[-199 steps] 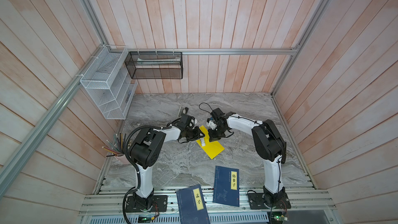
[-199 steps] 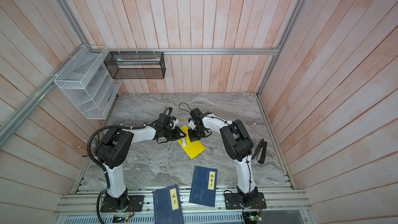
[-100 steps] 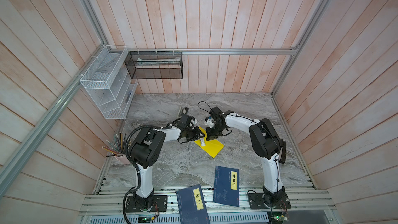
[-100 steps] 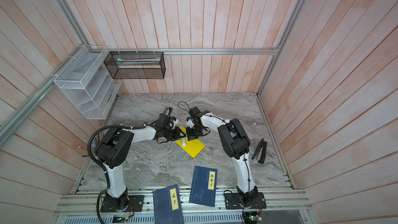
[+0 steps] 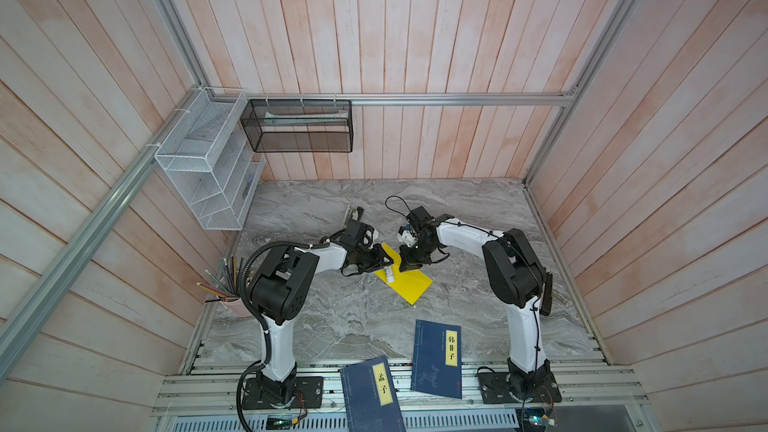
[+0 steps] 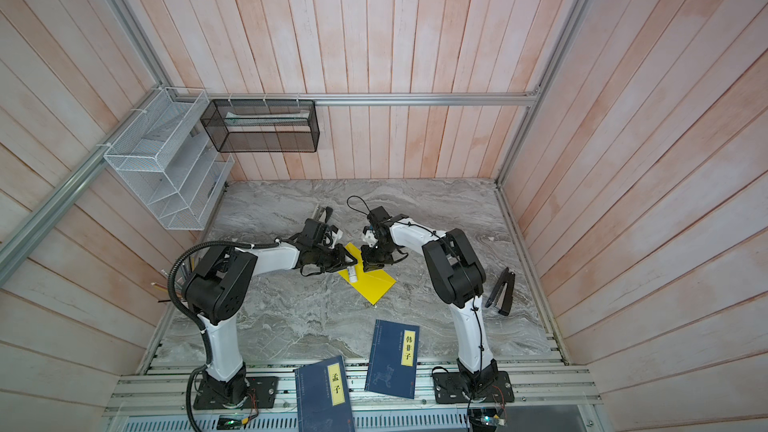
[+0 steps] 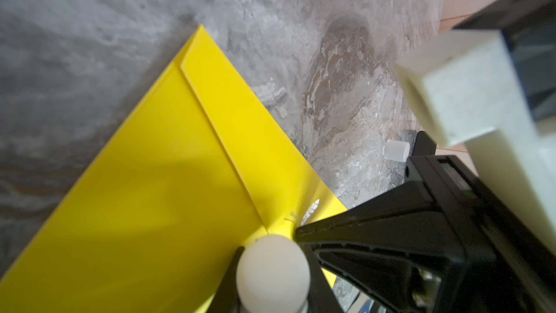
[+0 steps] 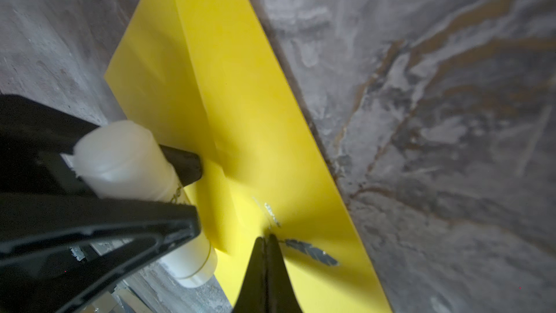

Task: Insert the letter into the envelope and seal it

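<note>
The yellow envelope [image 5: 409, 286] [image 6: 374, 284] lies flat on the marble table, its flap folded down [image 7: 228, 121] [image 8: 255, 146]. The letter is out of view. My left gripper [image 5: 385, 261] [image 6: 351, 261] is shut on a white glue stick [image 5: 389, 276] [image 6: 352, 275] [image 7: 272, 269] [image 8: 126, 158], held over the envelope's near-left corner. My right gripper [image 5: 404, 268] [image 6: 368, 268] [image 8: 267, 237] is shut with nothing in it, its tips resting on the flap beside shiny smears.
Two dark blue books [image 5: 437, 357] [image 5: 372, 396] lie at the front edge. A pink cup of pencils [image 5: 232, 288] stands at the left, under a white wire rack [image 5: 208, 172] and a black mesh basket [image 5: 297, 126]. A black tool [image 6: 500, 290] lies right. A small white cylinder [image 7: 397, 150] lies beyond the envelope.
The right arm has shifted a little to the left, bringing its shut gripper closer to the left gripper over the envelope. The left arm and glue stick have stayed put.
</note>
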Robot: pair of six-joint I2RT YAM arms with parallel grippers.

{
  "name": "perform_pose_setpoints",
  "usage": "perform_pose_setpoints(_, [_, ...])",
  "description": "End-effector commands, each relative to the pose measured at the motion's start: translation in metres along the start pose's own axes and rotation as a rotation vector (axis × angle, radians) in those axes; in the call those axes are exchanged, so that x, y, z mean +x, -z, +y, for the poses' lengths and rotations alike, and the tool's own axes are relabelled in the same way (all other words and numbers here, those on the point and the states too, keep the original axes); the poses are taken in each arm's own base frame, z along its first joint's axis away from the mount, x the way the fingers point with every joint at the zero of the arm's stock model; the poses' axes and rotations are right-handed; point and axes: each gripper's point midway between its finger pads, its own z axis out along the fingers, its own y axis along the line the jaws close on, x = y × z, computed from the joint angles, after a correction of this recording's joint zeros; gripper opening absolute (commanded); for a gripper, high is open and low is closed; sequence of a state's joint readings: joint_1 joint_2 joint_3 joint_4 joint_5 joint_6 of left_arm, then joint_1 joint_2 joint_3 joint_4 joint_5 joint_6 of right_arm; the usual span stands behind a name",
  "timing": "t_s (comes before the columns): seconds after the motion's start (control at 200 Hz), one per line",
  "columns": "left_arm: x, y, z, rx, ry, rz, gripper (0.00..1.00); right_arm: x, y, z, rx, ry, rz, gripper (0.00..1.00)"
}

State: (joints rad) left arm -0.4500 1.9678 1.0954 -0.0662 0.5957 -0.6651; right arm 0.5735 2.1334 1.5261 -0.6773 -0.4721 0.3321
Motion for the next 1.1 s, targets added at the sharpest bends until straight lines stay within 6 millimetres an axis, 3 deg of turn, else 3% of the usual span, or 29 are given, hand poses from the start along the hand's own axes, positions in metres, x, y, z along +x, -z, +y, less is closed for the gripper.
perform_pose_setpoints(0.0, [0.009, -0.006, 0.027, -0.075, 0.009, 0.025, 0.0, -0.006, -0.005, 0.01, -0.025, -0.021, 0.014, 0.0])
perform_pose_setpoints(0.23, [0.01, -0.006, 0.028, -0.078, 0.007, 0.026, 0.0, -0.004, -0.017, 0.007, -0.02, -0.031, 0.042, 0.0])
perform_pose_setpoints(0.555, [0.009, -0.005, 0.029, -0.083, 0.008, 0.023, 0.0, 0.015, -0.015, -0.046, 0.094, -0.108, 0.058, 0.0])
perform_pose_setpoints(0.875, [0.01, -0.004, 0.03, -0.088, 0.011, 0.023, 0.0, 0.031, -0.006, -0.071, 0.146, -0.135, 0.062, 0.0])
perform_pose_setpoints(0.97, [0.009, -0.004, 0.029, -0.084, 0.008, 0.021, 0.0, 0.027, 0.001, -0.064, 0.12, -0.127, 0.039, 0.0])
perform_pose_setpoints(1.095, [0.009, -0.004, 0.027, -0.08, 0.008, 0.019, 0.0, 0.006, 0.017, -0.021, -0.012, -0.067, -0.03, 0.0])
